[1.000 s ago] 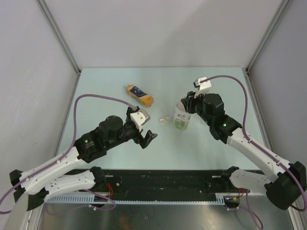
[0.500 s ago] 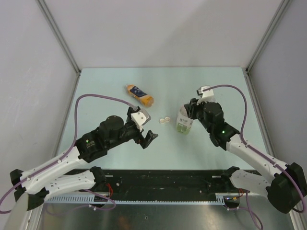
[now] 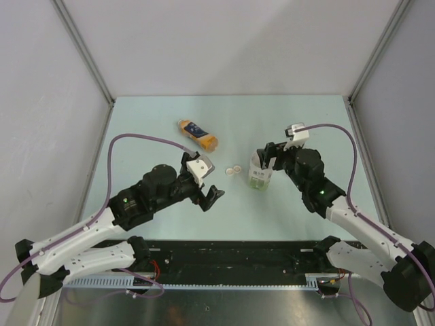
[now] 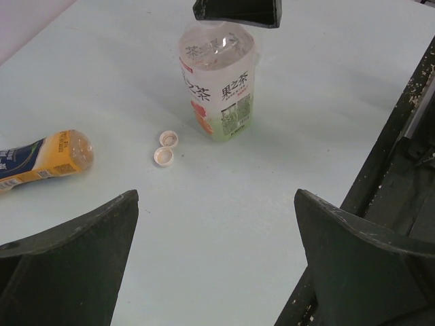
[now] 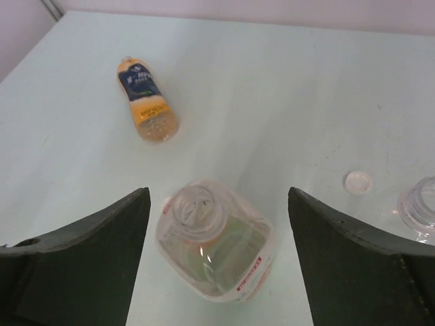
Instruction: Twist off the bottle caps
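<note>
Right wrist: right fingers spread wide over the upright bottle, empty; left fingers spread, empty.

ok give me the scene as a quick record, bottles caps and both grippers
standing bottle: clear plastic bottle with green label, upright, beside the caps
lying bottle: orange plastic bottle with blue label, on its side
loose caps: two small round whitish plastic caps, lying side by side
left gripper: jaws open, empty
right gripper: jaws open, over the clear bottle
</note>
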`<state>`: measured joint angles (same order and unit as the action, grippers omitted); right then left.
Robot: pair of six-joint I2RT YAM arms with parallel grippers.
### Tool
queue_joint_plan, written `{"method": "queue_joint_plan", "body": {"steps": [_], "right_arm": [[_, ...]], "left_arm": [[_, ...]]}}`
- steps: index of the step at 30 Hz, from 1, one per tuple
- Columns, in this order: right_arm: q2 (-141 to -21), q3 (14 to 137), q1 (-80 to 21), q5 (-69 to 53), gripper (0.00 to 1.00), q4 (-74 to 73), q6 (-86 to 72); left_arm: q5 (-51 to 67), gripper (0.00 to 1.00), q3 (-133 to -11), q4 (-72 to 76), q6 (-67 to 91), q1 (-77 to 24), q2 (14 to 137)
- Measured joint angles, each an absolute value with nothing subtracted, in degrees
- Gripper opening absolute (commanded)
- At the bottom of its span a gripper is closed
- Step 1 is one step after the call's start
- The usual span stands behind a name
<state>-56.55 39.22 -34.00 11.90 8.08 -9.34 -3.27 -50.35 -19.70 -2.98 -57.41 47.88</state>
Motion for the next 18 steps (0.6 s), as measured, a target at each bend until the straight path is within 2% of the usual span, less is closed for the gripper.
{"method": "queue_joint_plan", "body": {"steps": [5,18], "right_arm": [[-53.6,39.2,-33.4,9.4,0.98,8.8,-9.5],[-50.0,39.2,-28.9,1.8,0.99,11.0,-12.0]], "left_arm": [[-3.3,0.99,-50.3,-19.4,-3.0,-57.4,48.5],[-3.2,0.99,-50.3,-18.2,-1.4,-56.2,54.1]]}}
